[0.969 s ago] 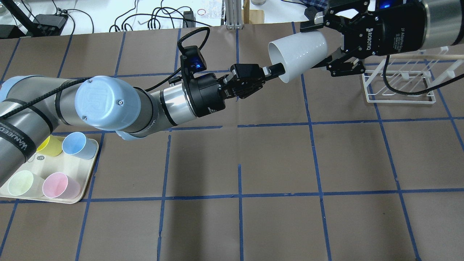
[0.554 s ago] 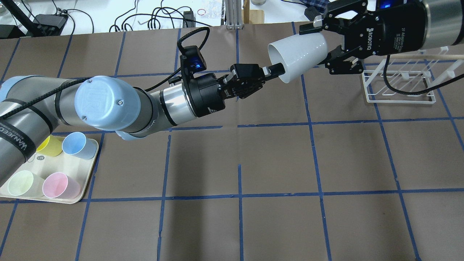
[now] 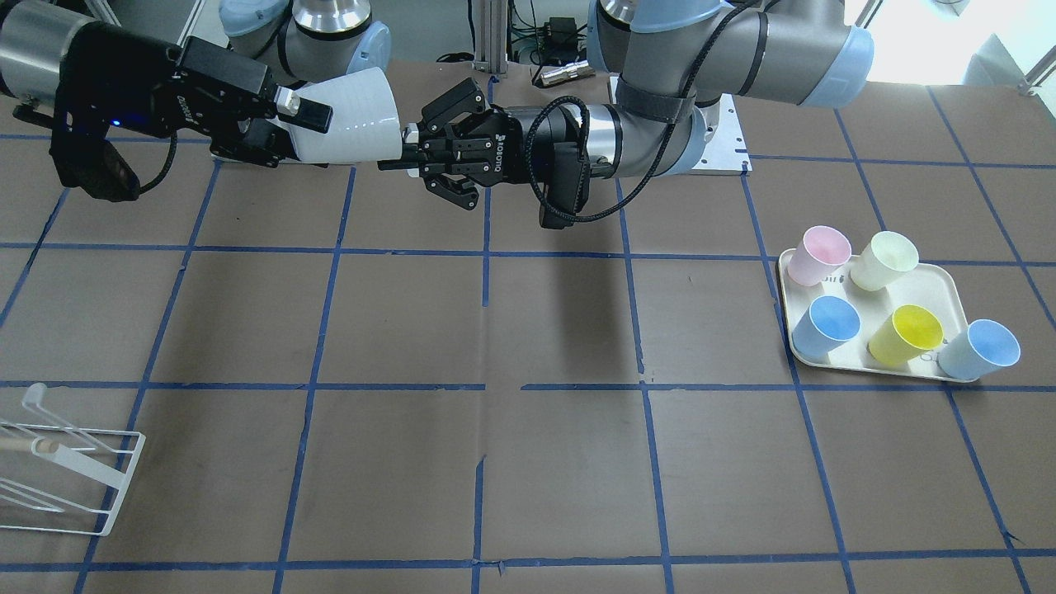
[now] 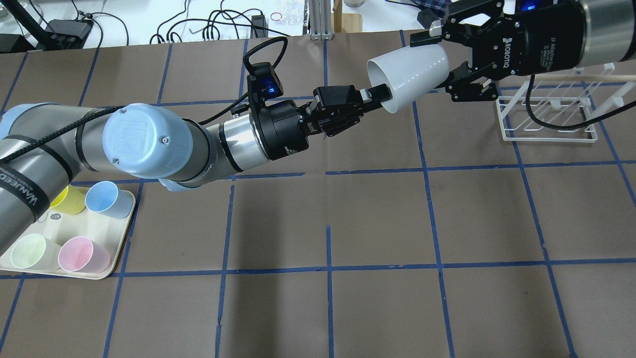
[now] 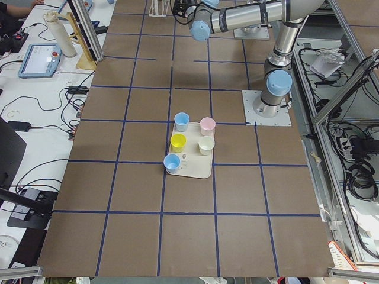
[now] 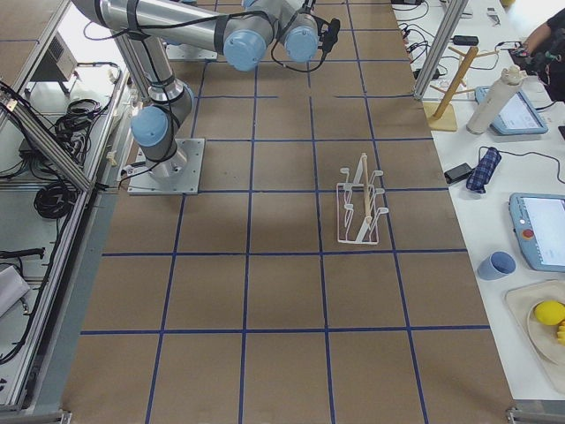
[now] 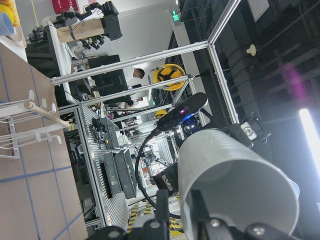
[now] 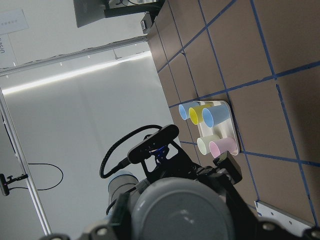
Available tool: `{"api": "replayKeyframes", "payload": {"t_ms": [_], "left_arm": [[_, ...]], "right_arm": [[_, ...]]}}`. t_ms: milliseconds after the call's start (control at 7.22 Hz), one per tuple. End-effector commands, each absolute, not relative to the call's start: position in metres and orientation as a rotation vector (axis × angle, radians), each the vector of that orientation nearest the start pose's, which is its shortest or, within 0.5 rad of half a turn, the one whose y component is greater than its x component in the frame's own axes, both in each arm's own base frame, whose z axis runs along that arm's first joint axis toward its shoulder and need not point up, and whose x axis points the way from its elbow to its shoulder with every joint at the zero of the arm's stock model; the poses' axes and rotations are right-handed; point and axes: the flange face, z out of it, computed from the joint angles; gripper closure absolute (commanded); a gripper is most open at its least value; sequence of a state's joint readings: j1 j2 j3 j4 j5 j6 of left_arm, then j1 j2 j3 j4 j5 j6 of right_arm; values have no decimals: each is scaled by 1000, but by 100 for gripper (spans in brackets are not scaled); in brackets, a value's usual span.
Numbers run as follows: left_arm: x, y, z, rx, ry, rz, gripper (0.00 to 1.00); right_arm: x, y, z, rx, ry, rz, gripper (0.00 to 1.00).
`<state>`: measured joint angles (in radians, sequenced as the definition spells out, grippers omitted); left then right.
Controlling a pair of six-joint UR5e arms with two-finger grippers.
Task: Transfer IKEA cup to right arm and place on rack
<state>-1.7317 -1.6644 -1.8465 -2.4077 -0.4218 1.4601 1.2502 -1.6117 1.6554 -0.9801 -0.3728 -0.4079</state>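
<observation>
The pale grey IKEA cup (image 4: pixel 410 74) hangs on its side in the air at the far middle of the table, mouth toward my left arm. My right gripper (image 4: pixel 439 57) is shut on its base end. My left gripper (image 4: pixel 380 94) is at the rim, with one finger inside the mouth and one outside, and the fingers (image 7: pixel 162 200) stand slightly apart around the cup wall (image 7: pixel 235 185). In the front view the cup (image 3: pixel 351 115) bridges the right gripper (image 3: pixel 301 132) and the left gripper (image 3: pixel 396 158). The white wire rack (image 4: pixel 546 134) stands under and behind the right wrist.
A cream tray (image 4: pixel 107 268) with several coloured tumblers sits at the near left under my left arm; it also shows in the front view (image 3: pixel 949 289). Cables and equipment line the far table edge. The rack also shows in the front view (image 3: pixel 74 470).
My right gripper has closed onto the cup's base end. My left gripper's fingers have loosened at the rim. The cup has stayed in place.
</observation>
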Motion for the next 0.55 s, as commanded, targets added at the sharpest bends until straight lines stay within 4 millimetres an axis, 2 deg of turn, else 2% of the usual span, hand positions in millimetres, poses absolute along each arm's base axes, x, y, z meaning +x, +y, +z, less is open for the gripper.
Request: {"api": "replayKeyframes", "payload": {"t_ms": [0,138,277,415], "left_arm": [[-289,-443,370,48,-1435,338,0],[-270,-451,367,43,-1465,268,0],[-226,-467,368,54,-1509,216,0],[-191,-478,367,19,-1562,164,0]], "right_arm": [[77,-483,484,330,1843,109,48],[74,-485,485,334,1843,102,48],[73,-485,487,330,1844,89,48],[71,-489,489,290,1873,43,48]]}}
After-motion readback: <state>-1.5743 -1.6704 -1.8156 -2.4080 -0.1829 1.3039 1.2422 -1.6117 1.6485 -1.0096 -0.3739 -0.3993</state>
